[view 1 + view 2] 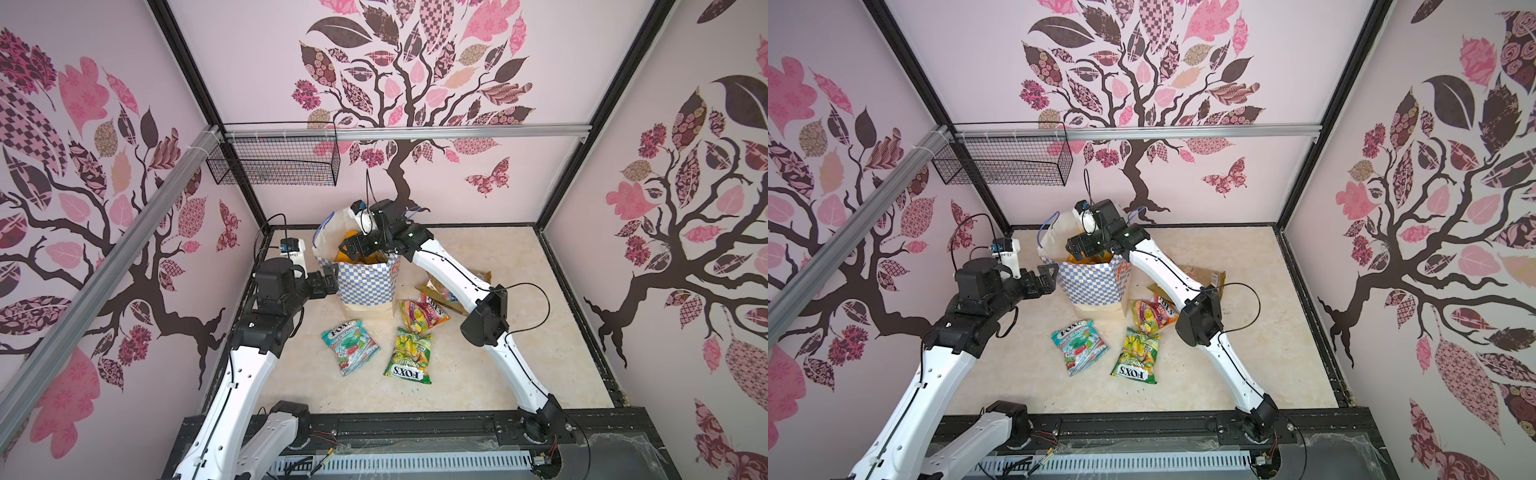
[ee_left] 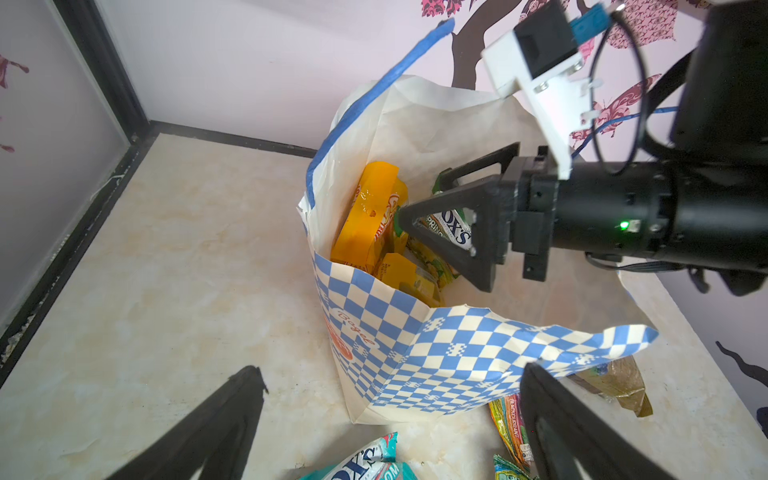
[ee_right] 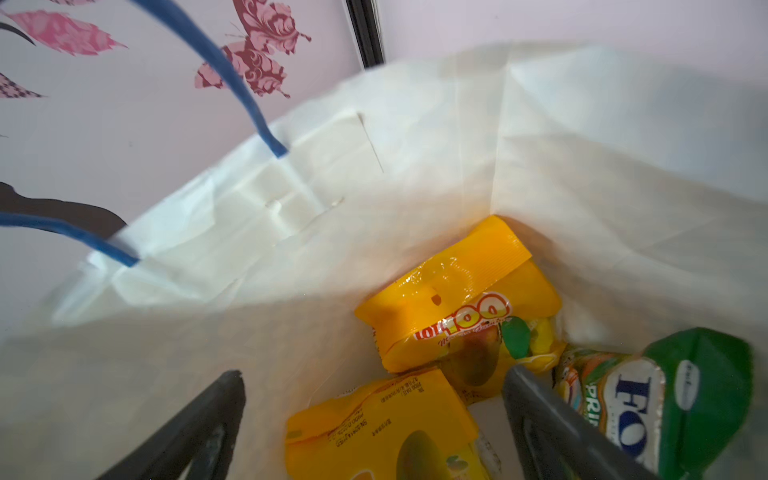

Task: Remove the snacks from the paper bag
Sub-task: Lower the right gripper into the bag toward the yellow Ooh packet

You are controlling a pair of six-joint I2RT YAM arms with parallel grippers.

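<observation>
The blue-and-white checked paper bag (image 1: 365, 286) (image 1: 1096, 286) stands upright at the back of the table. My right gripper (image 1: 353, 245) (image 3: 374, 378) is open and reaches down into its mouth, over two yellow-orange packets (image 3: 453, 307) (image 3: 382, 419); a green FOX'S packet (image 3: 665, 395) lies beside one finger. My left gripper (image 1: 330, 276) (image 2: 390, 370) is open just left of the bag, holding nothing. On the table in front lie a teal packet (image 1: 351, 347), a green one (image 1: 409, 357) and an orange-pink one (image 1: 422, 313). A gold-brown packet (image 1: 457, 286) is half hidden behind my right arm.
A black wire basket (image 1: 274, 160) hangs on the back wall at the left, above the table. Black frame rails edge the beige table (image 1: 519, 332). The bag's blue cord handles (image 2: 374, 95) stick up beside my right wrist.
</observation>
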